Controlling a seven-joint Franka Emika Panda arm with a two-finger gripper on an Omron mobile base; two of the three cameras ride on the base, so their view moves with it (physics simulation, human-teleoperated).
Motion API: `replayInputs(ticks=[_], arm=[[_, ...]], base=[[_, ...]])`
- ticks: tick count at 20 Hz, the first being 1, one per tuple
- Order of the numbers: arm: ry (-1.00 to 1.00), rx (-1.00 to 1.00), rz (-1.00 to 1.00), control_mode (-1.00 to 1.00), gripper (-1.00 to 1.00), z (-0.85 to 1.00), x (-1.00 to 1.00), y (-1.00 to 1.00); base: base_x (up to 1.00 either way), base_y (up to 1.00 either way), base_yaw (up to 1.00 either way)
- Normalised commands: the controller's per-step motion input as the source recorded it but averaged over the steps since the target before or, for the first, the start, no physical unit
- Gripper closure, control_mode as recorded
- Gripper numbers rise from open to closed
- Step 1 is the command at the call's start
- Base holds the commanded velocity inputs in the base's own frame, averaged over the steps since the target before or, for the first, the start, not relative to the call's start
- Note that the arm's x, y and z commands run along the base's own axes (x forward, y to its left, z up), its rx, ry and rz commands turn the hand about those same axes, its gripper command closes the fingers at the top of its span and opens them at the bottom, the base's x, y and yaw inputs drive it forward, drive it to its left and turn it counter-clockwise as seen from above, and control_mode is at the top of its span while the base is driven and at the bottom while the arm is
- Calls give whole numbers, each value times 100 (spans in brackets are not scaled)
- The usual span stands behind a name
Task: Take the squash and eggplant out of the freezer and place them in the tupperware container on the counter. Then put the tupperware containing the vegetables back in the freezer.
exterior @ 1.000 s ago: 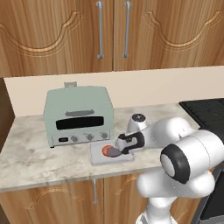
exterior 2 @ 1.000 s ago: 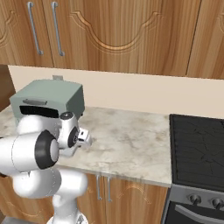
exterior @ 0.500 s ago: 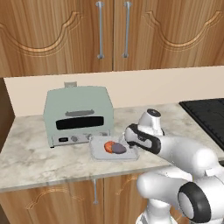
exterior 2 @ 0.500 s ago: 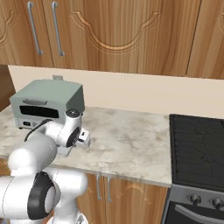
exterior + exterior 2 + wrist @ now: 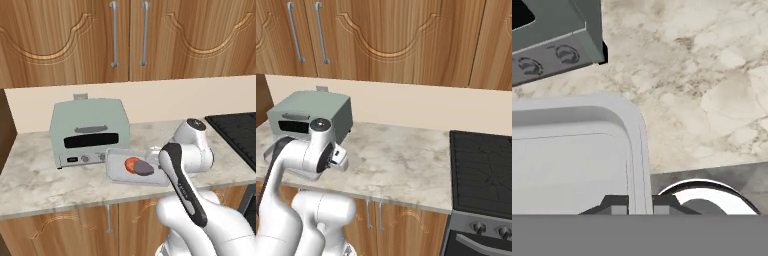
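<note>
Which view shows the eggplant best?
The left base view: the eggplant lies unobstructed in the container, beside the squash. In the hand view I see just the container's rim, not the eggplant.

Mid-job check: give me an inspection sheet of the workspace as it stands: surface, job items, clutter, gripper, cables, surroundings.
Surface: beige marbled counter.
Job's things: squash and eggplant lie side by side in the tupperware, which is in front of the toaster oven and looks slightly tilted.
Clutter: mint-green toaster oven at the back of the counter.
Gripper: gripper shut on the tupperware's rim, one finger on each side of the wall, in the hand view.
Cables: nothing seen.
Surroundings: wooden wall cabinets above, base cabinets below, black stove to the right.
</note>
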Motion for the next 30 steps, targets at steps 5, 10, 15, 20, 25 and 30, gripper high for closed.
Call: replayInputs(ticks=[5,10,15,20,25,30], arm=[[0,-9,-11,-100,100,100,-45,-8],[0,-8,-8,-100,100,100,-29,-6],[0,-2,-2,-100,100,45,-78,-17],[0,1,0,-100,100,17,-91,-6],[0,1,0,-100,100,3,-54,-7],[0,0,0,100,100,0,-16,0]], base=[[0,0,0],[0,0,0],[0,0,0],[0,0,0],[0,0,0],[-57,5,0]])
